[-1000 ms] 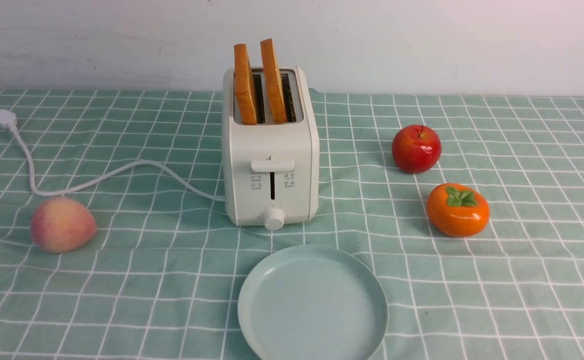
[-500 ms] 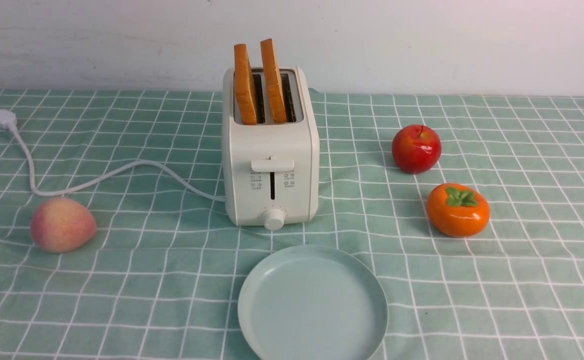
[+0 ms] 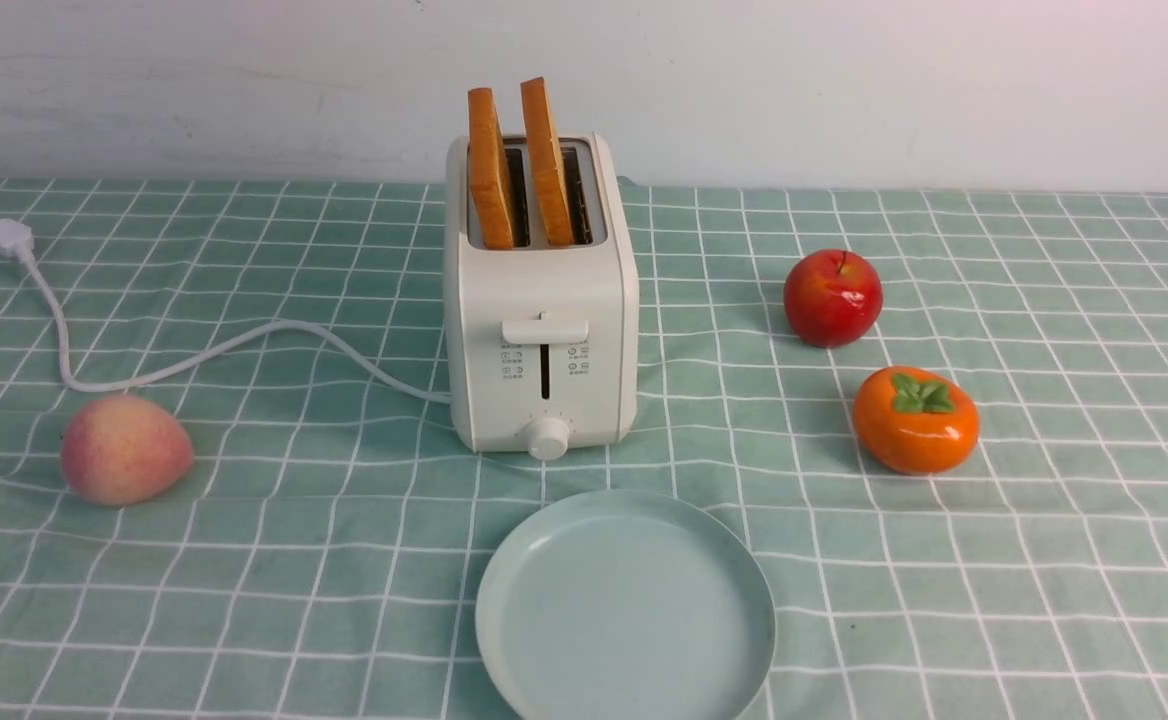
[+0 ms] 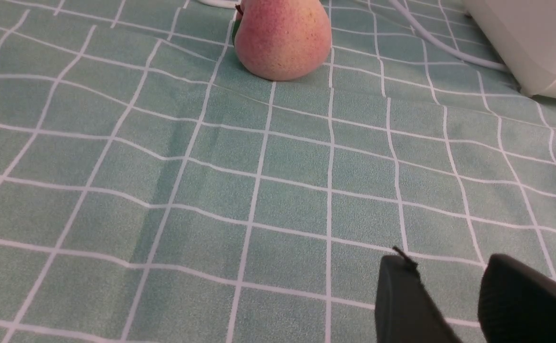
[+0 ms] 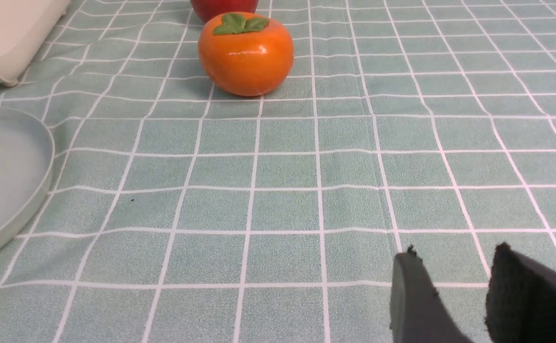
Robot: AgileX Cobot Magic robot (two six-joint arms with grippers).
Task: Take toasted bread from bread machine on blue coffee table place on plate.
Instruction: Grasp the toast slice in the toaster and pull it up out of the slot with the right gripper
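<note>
Over on the far left, the front view has the white plug (image 3: pixel 12 238), its power cord (image 3: pixel 184 364) curving across the gridded cloth (image 3: pixel 294 560) to the toaster. Just nearer than the cord sits the peach (image 3: pixel 127 450); the left wrist view adds its dark stem and a bit of green leaf, details the front view barely hints at. That same wrist view brings in the left gripper (image 4: pixel 454 290), absent from the front view: fingers parted, nothing between them.

Now the middle, and here's the cream-white toaster (image 3: pixel 544 340)! Both toast slices, the left slice (image 3: pixel 491 175) and the right slice (image 3: pixel 549 165), stand in its slots, tops poking well out and leaning a little left. Only the front view gets them; the wrist views catch just lower parts of the toaster's body. In front of it lies the pale blue-green plate (image 3: pixel 626 610), bare, its near edge cut off in the front view.

On to the right: the red apple (image 3: pixel 833 298), whole in the front view, only its lower part in the right wrist view, behind the orange persimmon (image 3: pixel 916 420). And that wrist view alone shows the right gripper (image 5: pixel 463 286), fingers apart, also holding nothing.
</note>
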